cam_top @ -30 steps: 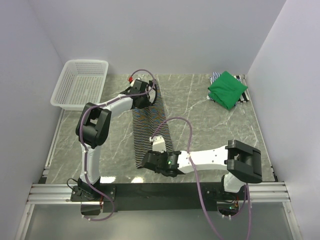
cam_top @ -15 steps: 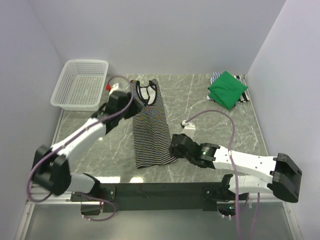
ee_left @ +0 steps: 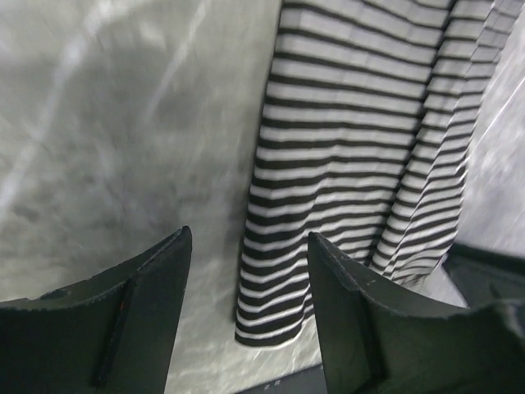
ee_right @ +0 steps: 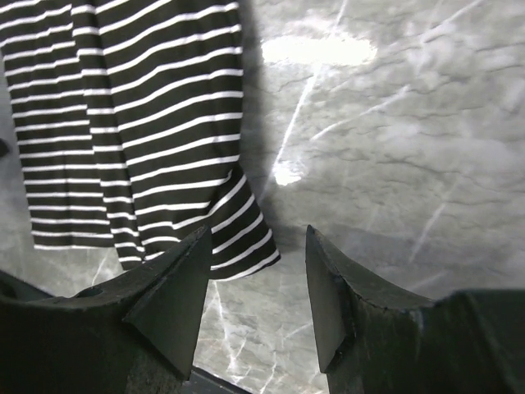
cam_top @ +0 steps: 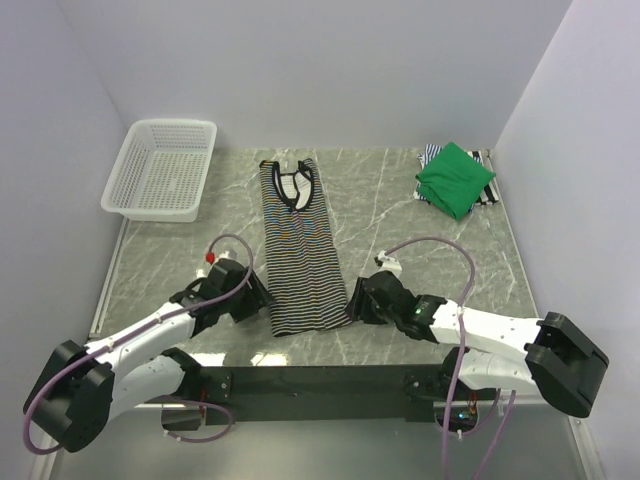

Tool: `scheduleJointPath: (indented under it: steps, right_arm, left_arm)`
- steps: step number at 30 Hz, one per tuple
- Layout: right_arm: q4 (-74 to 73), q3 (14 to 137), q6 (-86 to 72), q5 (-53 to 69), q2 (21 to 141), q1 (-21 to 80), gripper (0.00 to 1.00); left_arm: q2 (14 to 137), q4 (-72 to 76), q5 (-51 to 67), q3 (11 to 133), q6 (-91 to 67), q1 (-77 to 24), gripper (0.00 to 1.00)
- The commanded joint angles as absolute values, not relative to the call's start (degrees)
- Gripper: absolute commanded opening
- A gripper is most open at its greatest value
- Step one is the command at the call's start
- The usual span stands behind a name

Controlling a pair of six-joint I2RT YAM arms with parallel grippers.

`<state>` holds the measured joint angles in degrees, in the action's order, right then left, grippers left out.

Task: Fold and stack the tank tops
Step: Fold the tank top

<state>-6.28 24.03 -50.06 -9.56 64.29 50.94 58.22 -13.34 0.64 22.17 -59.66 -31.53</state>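
Observation:
The black-and-white striped tank top [cam_top: 299,245] lies flat as a long narrow strip in the middle of the table, neck at the far end. My left gripper [cam_top: 262,298] is open beside its near left corner [ee_left: 267,324]. My right gripper [cam_top: 352,304] is open beside its near right corner [ee_right: 246,254]. Neither holds cloth. The green tank top [cam_top: 455,178] lies folded at the far right on top of the finely blue-and-white striped tank top [cam_top: 433,156], of which only edges show.
A white mesh basket [cam_top: 162,168] stands at the far left corner. White walls close the table on three sides. The black rail [cam_top: 320,382] with the arm bases runs along the near edge.
My left arm has swung from the top's neck end down to its near left corner. My right gripper has shifted to the near right corner. The striped top now lies uncovered.

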Motion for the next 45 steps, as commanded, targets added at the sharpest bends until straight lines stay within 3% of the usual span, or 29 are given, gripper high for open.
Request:
scheduleJointPath:
  steps: [1, 14, 19, 22, 23, 27, 31, 40, 45]
  right_arm:
    - [-0.1, 23.6, -49.1, -6.9, 65.1, 50.4, 0.56]
    - [4.7, 20.0, -52.9, -3.9, 67.8, 51.9, 0.53]
    - [4.7, 21.5, -53.6, -4.0, 70.3, 52.9, 0.48]
    - [4.7, 21.4, -54.2, -3.8, 70.2, 53.1, 0.37]
    - [4.4, 21.5, -54.4, -3.9, 69.6, 53.2, 0.34]
    - [0.8, 23.2, -54.8, -4.7, 67.2, 54.6, 0.08]
    - [-6.6, 25.0, -57.6, -7.3, 63.9, 59.6, 0.0]
    - [-19.7, 25.0, -72.6, -10.2, 54.2, 76.5, 0.0]
    - [-24.0, 32.7, -70.5, -13.8, 53.3, 77.4, 0.0]
  left_arm:
    - [57.9, -8.7, 4.7, 20.2, -62.2, -34.3, 0.63]
    - [59.9, -11.4, 1.2, 16.6, -68.7, -41.3, 0.58]
    - [61.3, -11.3, 1.2, 16.1, -69.1, -42.8, 0.54]
    - [62.0, -11.0, 1.5, 16.5, -68.6, -43.2, 0.4]
    - [62.0, -11.1, 1.9, 16.7, -68.4, -43.3, 0.3]
    - [61.6, -13.5, 2.8, 18.1, -66.8, -44.2, 0.01]
    - [58.0, -17.2, 4.8, 17.7, -68.2, -47.4, 0.01]
    - [47.5, -33.7, 6.8, 21.4, -77.0, -62.1, 0.01]
    - [43.0, -39.0, 4.8, 27.1, -78.3, -62.8, 0.01]
